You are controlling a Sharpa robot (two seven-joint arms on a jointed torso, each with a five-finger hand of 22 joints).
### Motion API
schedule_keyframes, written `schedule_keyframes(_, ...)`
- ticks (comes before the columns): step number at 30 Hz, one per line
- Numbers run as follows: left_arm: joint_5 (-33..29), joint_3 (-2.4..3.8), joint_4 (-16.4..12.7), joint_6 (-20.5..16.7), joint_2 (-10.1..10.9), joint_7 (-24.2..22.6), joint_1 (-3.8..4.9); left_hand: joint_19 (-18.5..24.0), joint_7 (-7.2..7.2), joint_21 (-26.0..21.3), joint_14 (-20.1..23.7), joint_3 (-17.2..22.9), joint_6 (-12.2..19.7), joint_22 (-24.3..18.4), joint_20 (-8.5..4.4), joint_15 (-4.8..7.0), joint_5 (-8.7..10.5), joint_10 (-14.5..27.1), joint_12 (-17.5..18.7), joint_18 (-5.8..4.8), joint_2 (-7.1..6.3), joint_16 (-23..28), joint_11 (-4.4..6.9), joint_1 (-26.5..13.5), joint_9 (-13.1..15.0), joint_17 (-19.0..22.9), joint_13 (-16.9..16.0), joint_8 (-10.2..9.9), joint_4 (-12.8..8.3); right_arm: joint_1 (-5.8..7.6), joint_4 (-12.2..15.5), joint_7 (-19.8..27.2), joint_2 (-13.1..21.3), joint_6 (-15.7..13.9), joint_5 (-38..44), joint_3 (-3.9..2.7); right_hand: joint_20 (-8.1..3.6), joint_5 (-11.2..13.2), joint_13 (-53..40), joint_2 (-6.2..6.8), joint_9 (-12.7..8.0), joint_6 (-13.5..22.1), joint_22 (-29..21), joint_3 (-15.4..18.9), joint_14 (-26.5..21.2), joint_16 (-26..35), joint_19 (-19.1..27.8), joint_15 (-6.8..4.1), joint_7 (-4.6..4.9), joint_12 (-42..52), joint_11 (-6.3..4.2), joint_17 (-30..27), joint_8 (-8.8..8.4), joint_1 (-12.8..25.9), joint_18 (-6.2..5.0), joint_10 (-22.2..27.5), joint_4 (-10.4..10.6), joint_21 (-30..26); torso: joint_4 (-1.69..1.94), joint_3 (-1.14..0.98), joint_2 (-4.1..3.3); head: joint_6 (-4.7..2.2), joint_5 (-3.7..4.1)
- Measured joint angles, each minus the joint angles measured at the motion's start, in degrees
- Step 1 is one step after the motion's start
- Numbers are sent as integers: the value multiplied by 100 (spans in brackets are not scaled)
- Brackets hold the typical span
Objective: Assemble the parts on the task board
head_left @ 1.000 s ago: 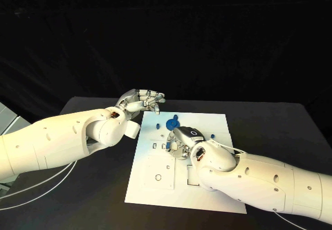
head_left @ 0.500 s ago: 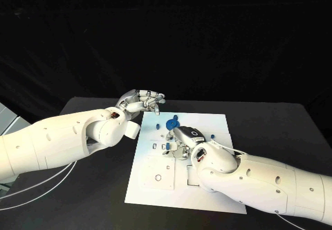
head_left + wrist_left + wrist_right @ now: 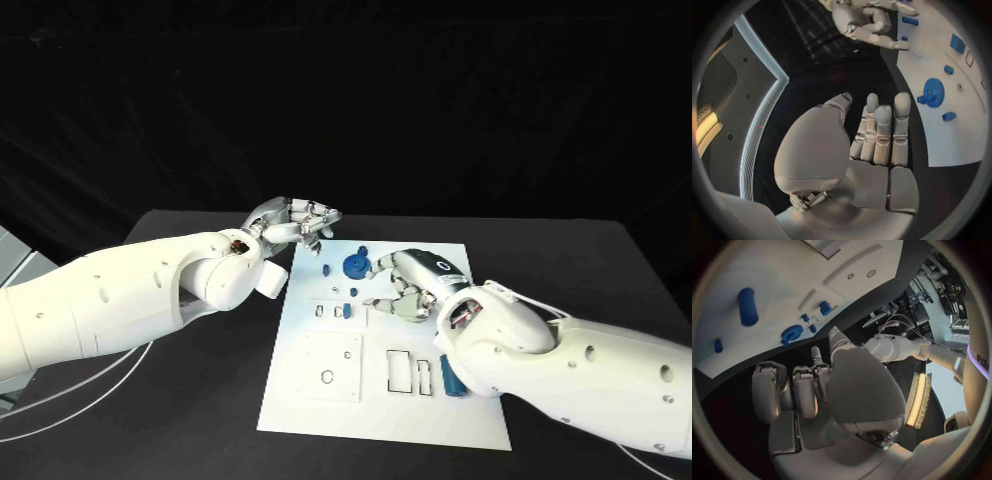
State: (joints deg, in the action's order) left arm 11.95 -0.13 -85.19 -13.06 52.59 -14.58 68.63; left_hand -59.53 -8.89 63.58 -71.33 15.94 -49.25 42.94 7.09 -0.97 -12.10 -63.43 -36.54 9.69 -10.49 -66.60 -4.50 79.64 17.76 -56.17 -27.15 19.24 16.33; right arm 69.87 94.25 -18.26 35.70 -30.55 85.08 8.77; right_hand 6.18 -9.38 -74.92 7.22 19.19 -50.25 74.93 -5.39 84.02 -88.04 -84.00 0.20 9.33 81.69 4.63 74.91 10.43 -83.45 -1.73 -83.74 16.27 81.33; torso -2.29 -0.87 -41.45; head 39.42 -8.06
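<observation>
The white board (image 3: 387, 390) lies in the middle of the black surface (image 3: 188, 400). The left hand (image 3: 293, 220) is at the far left corner of the board, up off the surface. In its wrist view the fingers (image 3: 882, 130) lie straight and close side by side, with nothing in them. The right hand (image 3: 411, 288) is over the far half of the board. Its fingers (image 3: 804, 390) are curled in, and the wrist view shows nothing held in them. A blue gear (image 3: 355, 265) lies on the far part of the board, between the two hands and just beside the right hand. A small blue piece (image 3: 327, 263) lies to the left of the gear, near the left edge of the board. Another small blue piece (image 3: 346, 311) sits lower down, beside two little slots and just left of the right hand. A long blue peg (image 3: 450, 380) lies near the right edge of the board, close under the right arm (image 3: 577, 370). It is beside two slots with black outlines. The near left part of the board has a raised white square (image 3: 332, 367) with a small hole in it. The left arm (image 3: 116, 300) comes in from the left, with a thin white cable (image 3: 87, 395) hanging under it.
</observation>
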Motion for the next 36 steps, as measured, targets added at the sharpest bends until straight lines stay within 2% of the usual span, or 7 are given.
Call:
schedule_keyframes(3,446,1,15,89,-1,390,4,-810,127,829,-1015,-101,-209,1187,-115,119,0,132,-1026,-233,44,-1340,125,-73,343,-1552,-696,386,11,191,128,505,368,125,-632,-4,0,-103,0,1,23,-60,0,-79,0,0,0,0,-19,4,0,0,80,-102,0,0,-38,-31,-21,10,36,-8,10)
schedule_keyframes(7,1075,3,-8,289,25,1025,20,-1541,225,1514,-1253,-161,-321,2286,-226,210,-23,-574,-2746,-437,193,-2022,229,-243,817,-1872,-2451,756,40,417,311,1069,859,339,-1451,-10,0,-119,1,12,31,-62,-1,-80,0,0,0,0,-21,18,0,0,111,-139,0,0,-39,-90,-54,8,88,33,-20)
schedule_keyframes(10,1568,7,-48,547,33,1617,52,-1687,237,1653,-1253,-281,-308,2519,-257,210,-23,-774,-3176,-447,272,-2103,256,-640,1065,-1878,-2937,889,46,564,373,1359,1178,462,-1957,-11,0,-119,0,12,31,-62,-1,-80,0,0,0,0,-21,18,0,0,111,-139,0,0,-39,-90,-64,-3,120,64,-49)
schedule_keyframes(14,2245,8,-36,1008,-64,2480,105,-1687,251,1669,-1253,-425,-263,2559,-257,210,-23,-772,-3232,-448,443,-2104,254,-1108,1265,-1878,-2987,925,51,731,359,1587,1465,550,-2468,-14,0,-119,0,12,31,-98,-1,-80,0,0,0,0,-16,18,-18,0,111,-139,0,17,-39,-90,-64,-18,155,105,-77)
schedule_keyframes(22,3700,2,87,1813,-433,3729,154,-1687,266,1669,-1273,-537,-236,2564,-257,230,-23,-750,-3232,-447,496,-2103,277,-1279,1497,-1878,-3012,1075,50,841,102,1756,1612,628,-3052,-19,0,-297,0,12,40,-97,-2,-111,0,35,0,0,-16,18,-23,0,154,-139,0,23,-7,-140,-45,-41,197,144,-63)
schedule_keyframes(30,4360,-59,347,2116,-727,4159,263,-1686,329,1669,-1258,-663,-215,2573,-257,258,-23,-729,-3265,-447,563,-2103,298,-1453,1802,-1877,-3036,1258,66,857,29,1772,1628,658,-3208,-17,0,-331,0,12,40,-97,-2,-111,0,35,0,0,-16,-5,-43,4,154,-139,1,42,-7,-162,-43,-46,194,144,-38)
schedule_keyframes(36,4562,-110,455,2255,-881,4305,338,-1693,329,1669,-1271,-662,-216,2583,-263,270,-23,-730,-3267,-447,583,-2103,297,-1472,1849,-1877,-3044,1258,67,865,-4,1761,1629,666,-3239,-17,-1,-372,0,35,39,-97,-2,-111,0,35,0,0,-16,-5,-43,4,177,-116,1,42,-7,-162,-43,-42,188,159,13)
